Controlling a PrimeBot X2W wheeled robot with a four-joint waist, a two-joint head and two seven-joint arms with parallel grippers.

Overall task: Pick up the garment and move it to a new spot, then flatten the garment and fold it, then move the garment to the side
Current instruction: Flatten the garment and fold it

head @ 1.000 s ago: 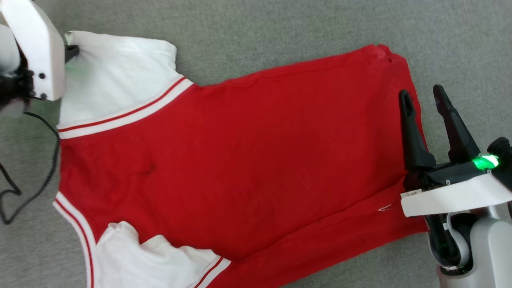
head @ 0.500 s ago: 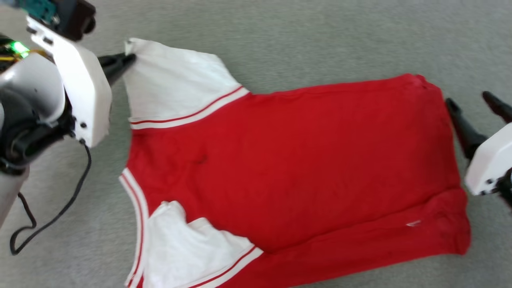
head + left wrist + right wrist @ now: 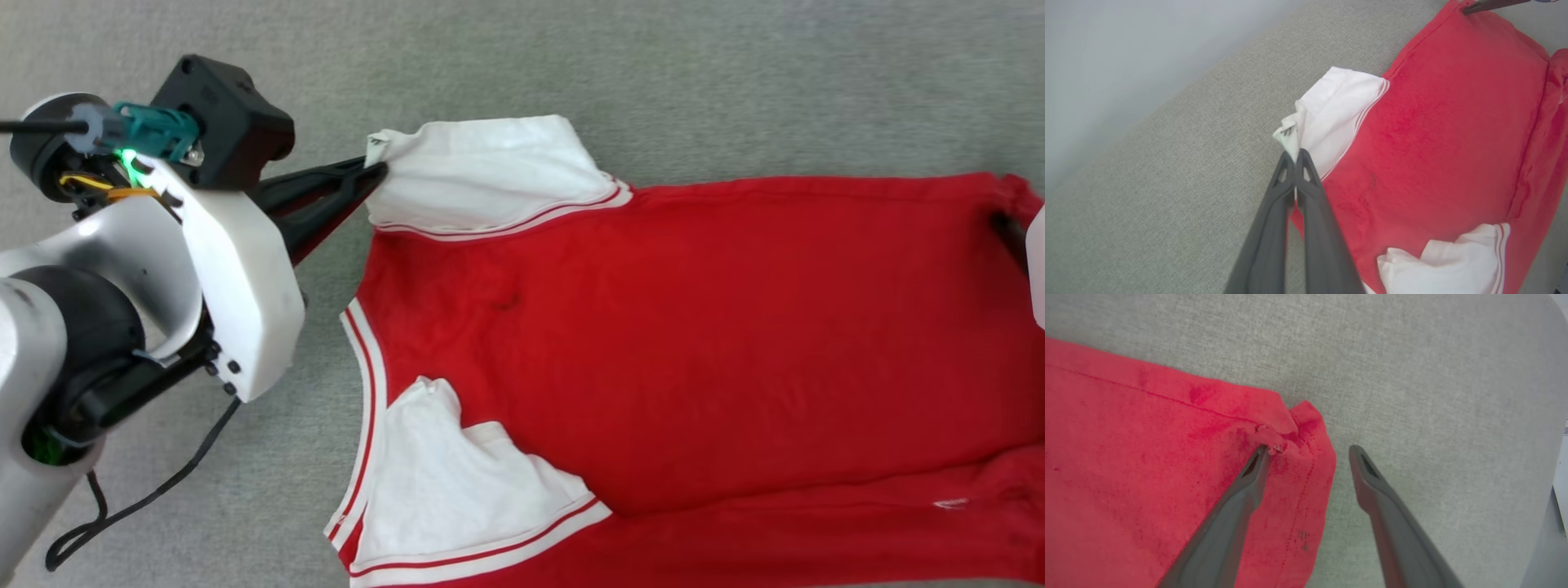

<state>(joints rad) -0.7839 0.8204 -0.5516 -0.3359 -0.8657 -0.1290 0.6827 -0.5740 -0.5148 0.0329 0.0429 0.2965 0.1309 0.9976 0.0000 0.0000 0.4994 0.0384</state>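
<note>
Flattening seems in hand: the red jersey T-shirt with white short sleeves [image 3: 653, 327] lies spread on the grey woven surface [image 3: 571, 57], the left gripper [image 3: 374, 168] with jaws pinching a sleeve edge, the right gripper [image 3: 1309, 448] with jaws wide astride a hem corner, due next to close and pull taut.

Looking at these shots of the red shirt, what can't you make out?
Right gripper: cut off by the head view's right edge; the right wrist view shows it open, not whether its fingertip presses the garment.
Garment's near edge: cut off by the head view's bottom edge.
Left gripper: shut fingers hide how much of the far sleeve they pinch, left wrist view.
Near sleeve: bunched, folds hiding part of it, head view.
</note>
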